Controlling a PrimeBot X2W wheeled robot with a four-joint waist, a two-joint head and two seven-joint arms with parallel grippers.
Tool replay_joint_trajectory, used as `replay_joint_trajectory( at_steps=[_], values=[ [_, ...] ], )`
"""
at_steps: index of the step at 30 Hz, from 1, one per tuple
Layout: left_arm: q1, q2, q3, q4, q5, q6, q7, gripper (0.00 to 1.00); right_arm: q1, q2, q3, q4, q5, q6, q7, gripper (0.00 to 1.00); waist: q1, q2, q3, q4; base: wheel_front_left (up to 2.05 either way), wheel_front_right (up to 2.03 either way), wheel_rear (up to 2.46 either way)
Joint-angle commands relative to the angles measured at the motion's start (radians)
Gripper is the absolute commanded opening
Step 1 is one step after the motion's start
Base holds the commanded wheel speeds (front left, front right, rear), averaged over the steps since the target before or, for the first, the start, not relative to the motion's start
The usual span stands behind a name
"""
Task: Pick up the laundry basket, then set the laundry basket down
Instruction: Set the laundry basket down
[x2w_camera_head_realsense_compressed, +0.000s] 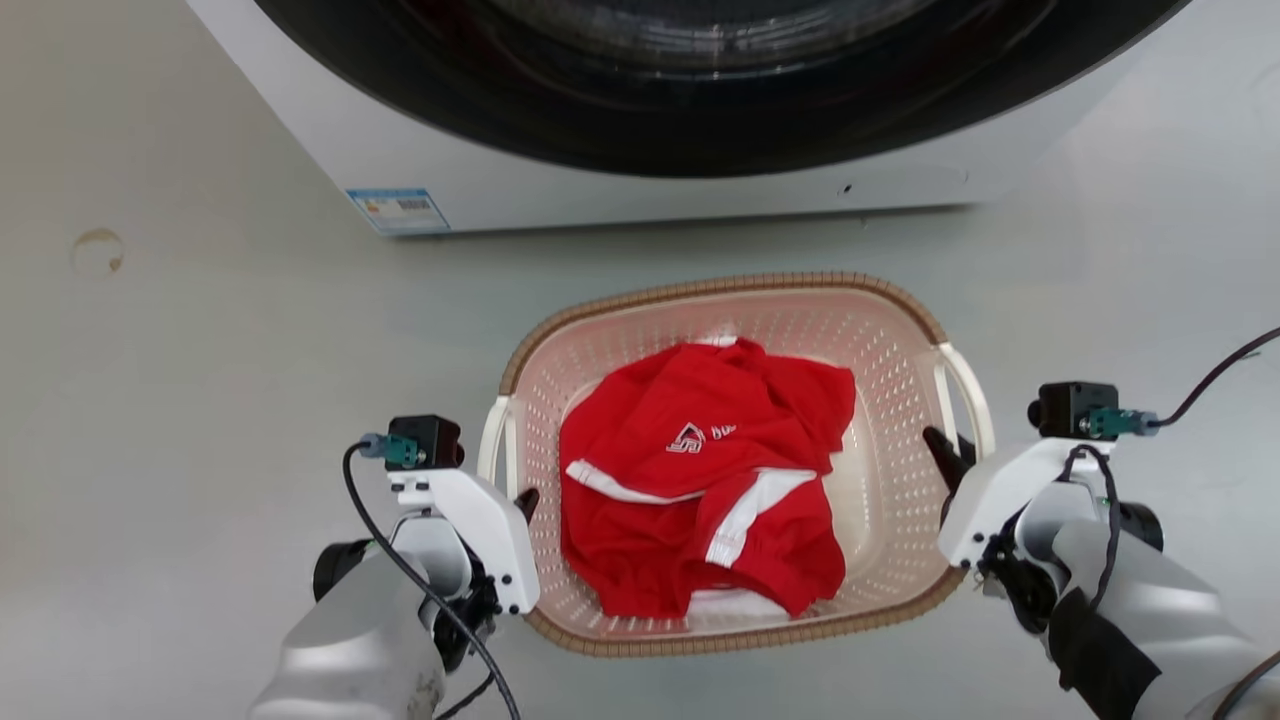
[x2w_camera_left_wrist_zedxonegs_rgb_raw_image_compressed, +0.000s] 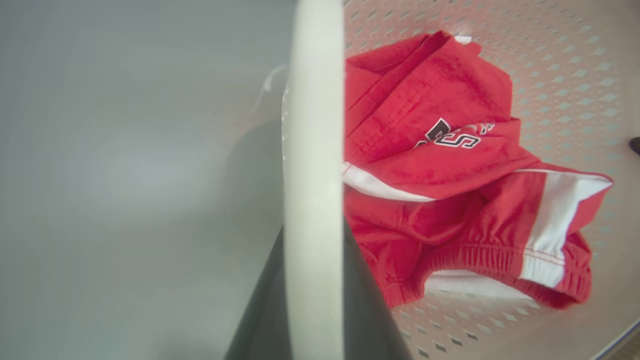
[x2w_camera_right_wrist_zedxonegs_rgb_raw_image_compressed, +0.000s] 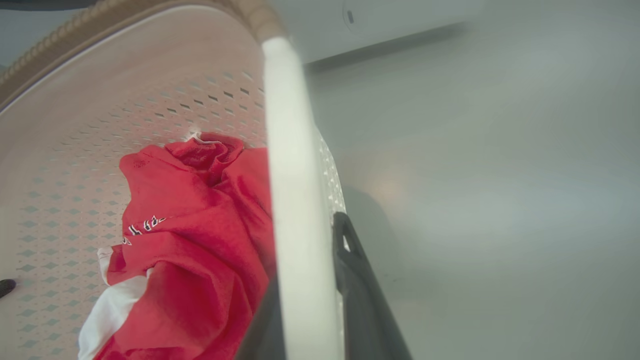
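Your laundry basket (x2w_camera_head_realsense_compressed: 725, 285) is dead centre in the head view, with the washing machine (x2w_camera_head_realsense_compressed: 640, 190) at 12 o'clock from it. I can't tell from here whether the basket is resting on the grey floor (x2w_camera_head_realsense_compressed: 200, 400) or just off it. Inside there's a heap of red clothes (x2w_camera_head_realsense_compressed: 700, 480) with white stripes, covering most of the bottom.

Your left gripper (x2w_camera_head_realsense_compressed: 522, 500) is at the basket's 9 o'clock, pinched narrow onto the white left handle (x2w_camera_head_realsense_compressed: 490, 440). In the left wrist view you can see that handle running straight up between the two dark fingers (x2w_camera_left_wrist_zedxonegs_rgb_raw_image_compressed: 362, 300), one outside the basket and one inside. Same deal on the other side: your right gripper (x2w_camera_head_realsense_compressed: 950, 452), at 3 o'clock, is clamped narrow onto the right handle (x2w_camera_head_realsense_compressed: 975, 395), a finger on each side of it.

There's a blue sticker (x2w_camera_head_realsense_compressed: 398, 210) on the washing machine's front at about 11 o'clock from the basket, and a brownish ring mark (x2w_camera_head_realsense_compressed: 98, 250) on the floor out at 10 o'clock.
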Motion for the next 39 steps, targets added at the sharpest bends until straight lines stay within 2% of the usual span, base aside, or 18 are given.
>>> replay_joint_trajectory(
  at_steps=[1,14,18,31,39],
  values=[
    [-0.009,0.12,0.021,0.044,0.009,0.014,-0.009,0.0,-0.011,-0.135,-0.019,0.055,0.003,-0.022,-0.042,0.0,0.0,0.0,0.045,0.008,0.0,0.0,0.0],
    [-0.143,0.101,0.008,0.043,0.018,0.014,-0.065,0.0,-0.113,-0.189,-0.057,0.021,-0.029,-0.022,-0.082,0.0,0.0,0.0,0.236,0.018,0.0,0.0,0.0],
    [-0.187,0.095,0.006,0.042,0.017,0.014,-0.086,0.0,-0.158,-0.212,-0.096,0.005,-0.058,-0.022,-0.083,0.0,0.0,0.0,0.293,0.023,0.0,0.0,0.0],
    [-0.286,0.08,-0.034,0.034,0.031,0.014,-0.118,0.0,-0.191,-0.246,-0.323,-0.088,-0.285,-0.022,-0.084,0.0,0.0,0.0,0.428,0.027,0.0,0.0,0.0],
    [-0.346,0.068,-0.059,0.031,0.038,0.014,-0.159,0.0,-0.161,-0.271,-0.524,-0.194,-0.476,-0.022,-0.084,0.0,0.0,0.0,0.505,0.049,0.0,0.0,0.0]
  ],
)
